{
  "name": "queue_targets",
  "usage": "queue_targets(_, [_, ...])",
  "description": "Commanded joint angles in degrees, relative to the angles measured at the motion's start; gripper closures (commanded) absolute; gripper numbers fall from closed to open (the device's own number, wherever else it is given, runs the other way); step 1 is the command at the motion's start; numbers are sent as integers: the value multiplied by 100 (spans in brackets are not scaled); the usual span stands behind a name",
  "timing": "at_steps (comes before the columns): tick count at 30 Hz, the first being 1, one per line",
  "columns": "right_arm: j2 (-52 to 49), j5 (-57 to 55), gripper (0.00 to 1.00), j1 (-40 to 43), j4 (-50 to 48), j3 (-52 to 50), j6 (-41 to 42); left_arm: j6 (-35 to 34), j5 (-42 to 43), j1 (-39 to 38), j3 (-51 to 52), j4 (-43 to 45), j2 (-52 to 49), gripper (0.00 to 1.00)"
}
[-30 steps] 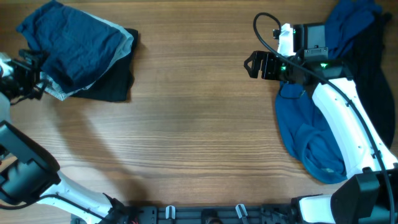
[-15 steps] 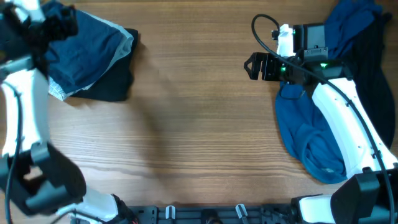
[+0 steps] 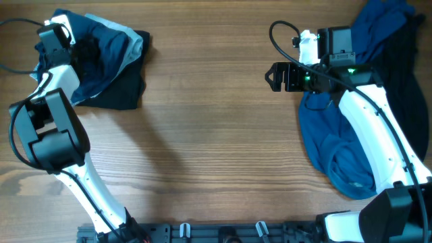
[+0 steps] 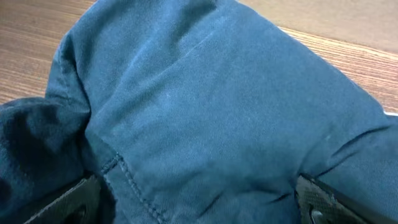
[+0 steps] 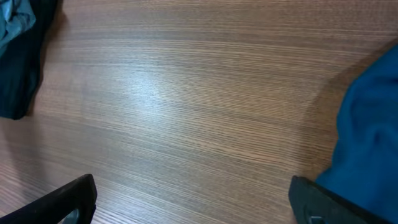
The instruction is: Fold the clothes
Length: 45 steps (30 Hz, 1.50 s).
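Observation:
A folded stack lies at the back left: a navy-blue garment point(image 3: 111, 61) on top, a pale grey-blue layer point(image 3: 138, 46) and a black piece point(image 3: 128, 91) underneath. My left gripper point(image 3: 86, 48) is open and sits low over the navy garment. In the left wrist view blue fabric point(image 4: 205, 106) fills the frame between the spread fingers point(image 4: 199, 208). My right gripper point(image 3: 274, 75) is open and empty over bare wood point(image 5: 193, 202). A brighter blue garment point(image 3: 331, 145) lies crumpled under the right arm, and its edge shows in the right wrist view point(image 5: 373, 124).
More dark clothes point(image 3: 398, 47) are heaped at the back right corner. The wooden table point(image 3: 216, 135) is bare between the two piles. The black piece of the stack shows at the left edge of the right wrist view point(image 5: 18, 68).
My left arm has swung from the table's left edge up and onto the folded stack. The right gripper has hardly moved.

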<state>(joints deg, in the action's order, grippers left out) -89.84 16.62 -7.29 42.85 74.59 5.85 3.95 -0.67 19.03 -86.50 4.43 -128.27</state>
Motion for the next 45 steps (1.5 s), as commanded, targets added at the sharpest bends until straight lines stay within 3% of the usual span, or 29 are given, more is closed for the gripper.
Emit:
queue_targets(1, [-72,-35,0,13,-118,-2,-190,-315,-201,26,238,-284,-293,0])
queue_targets(5, [-59,-57,0,57,-627,48,-439,-295,-197,26,238,168,498,0])
queue_targets(9, [-20,-72,0,284,-673,713,-737,-289,101,4,238,26,1709,0])
queue_targets(15, [584,-772,0,470,-192,2166,-737,-319,1700,-68,238,-2371,3834,0])
queue_targets(19, [1648,-767,0,468,-710,2179,-734,-317,1930,-92,238,-3773,4588,0])
queue_targets(23, [2677,-769,0,468,-625,2179,-734,-315,1928,-92,238,-4350,4642,0])
queue_targets(26, [3252,-767,0,468,-177,2179,-728,-315,1928,-92,238,-4555,4597,0])
queue_targets(31, [3178,-507,0,468,992,2179,-623,-315,1928,-92,238,-4564,4597,0])
queue_targets(34, [2946,166,0,468,1880,2173,479,-315,1928,-92,238,-4564,4597,0])
queue_targets(38, [2638,-50,0,468,3150,2173,619,-315,1928,-92,238,-4566,4597,0])
queue_targets(41, [2430,-48,0,446,2785,2140,407,-315,1928,-92,238,-4564,4597,0])
queue_targets(43, [2651,-50,0,363,1591,1670,-214,-315,1928,-92,238,-4566,4597,0])
queue_targets(45, [3331,-48,0,332,-203,474,-820,-315,1928,-92,238,-4566,4597,0])
